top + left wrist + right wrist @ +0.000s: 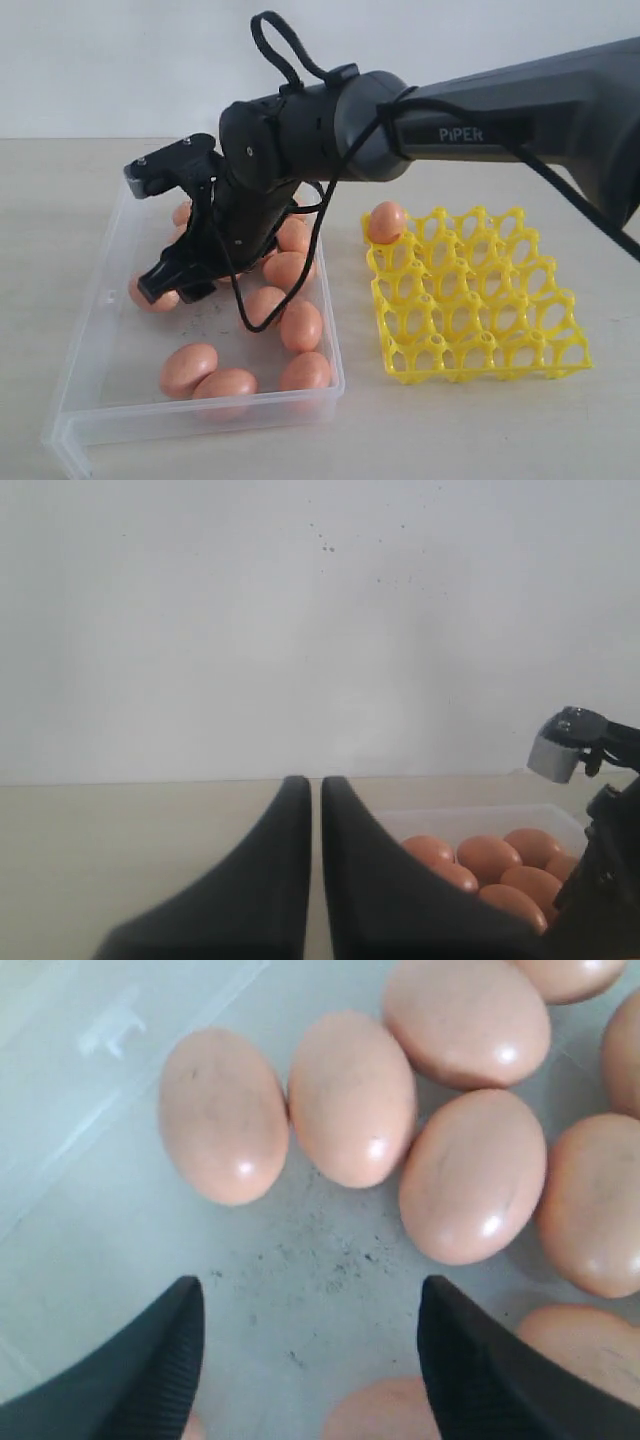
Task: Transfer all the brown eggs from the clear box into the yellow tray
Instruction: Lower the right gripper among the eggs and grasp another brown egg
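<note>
Several brown eggs (301,325) lie in the clear box (200,418) on the left. One brown egg (387,222) sits in the far left corner cup of the yellow tray (480,300). My right gripper (175,283) reaches across into the box and hangs open low over its scuffed floor (330,1260). Its fingers are spread with bare floor between them. Three eggs (352,1098) lie just beyond the tips, and another egg (385,1410) shows near the inner edge of one finger. My left gripper (308,782) is shut on nothing, away from the box, with eggs (490,858) beyond it.
The box and tray stand side by side on a beige table (470,430) against a white wall. The right arm (520,120) spans above the tray. A rim flap (70,450) hangs at the box's near left corner.
</note>
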{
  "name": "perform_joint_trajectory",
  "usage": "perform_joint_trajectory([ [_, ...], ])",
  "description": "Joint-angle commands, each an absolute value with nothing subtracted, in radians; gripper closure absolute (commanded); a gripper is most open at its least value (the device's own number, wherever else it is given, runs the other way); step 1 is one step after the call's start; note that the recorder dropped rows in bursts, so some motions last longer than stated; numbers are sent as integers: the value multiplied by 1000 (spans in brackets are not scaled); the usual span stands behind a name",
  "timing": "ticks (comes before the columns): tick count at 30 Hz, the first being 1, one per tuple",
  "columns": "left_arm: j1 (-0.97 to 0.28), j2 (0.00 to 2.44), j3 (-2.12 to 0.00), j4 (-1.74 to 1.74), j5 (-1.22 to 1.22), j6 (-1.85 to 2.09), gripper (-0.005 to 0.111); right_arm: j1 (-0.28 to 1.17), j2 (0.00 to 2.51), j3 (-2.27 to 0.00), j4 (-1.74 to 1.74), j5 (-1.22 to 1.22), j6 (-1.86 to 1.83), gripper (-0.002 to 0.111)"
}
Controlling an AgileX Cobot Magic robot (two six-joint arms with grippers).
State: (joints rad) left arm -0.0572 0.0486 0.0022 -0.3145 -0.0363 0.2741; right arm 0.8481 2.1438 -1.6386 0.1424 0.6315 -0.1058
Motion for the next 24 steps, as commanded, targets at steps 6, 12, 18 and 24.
perform_joint_trajectory([
  [6,-60,53,0,-319,-52,279,103,846,2138,-1729,-39,911,113,53],
  [12,-60,53,0,-319,-52,279,103,846,2138,-1729,-51,924,405,53],
  [18,-60,53,0,-319,-52,279,103,846,2148,-1729,0,883,560,53],
  [24,-60,53,0,-319,-52,279,103,846,2200,-1729,14,847,721,53],
])
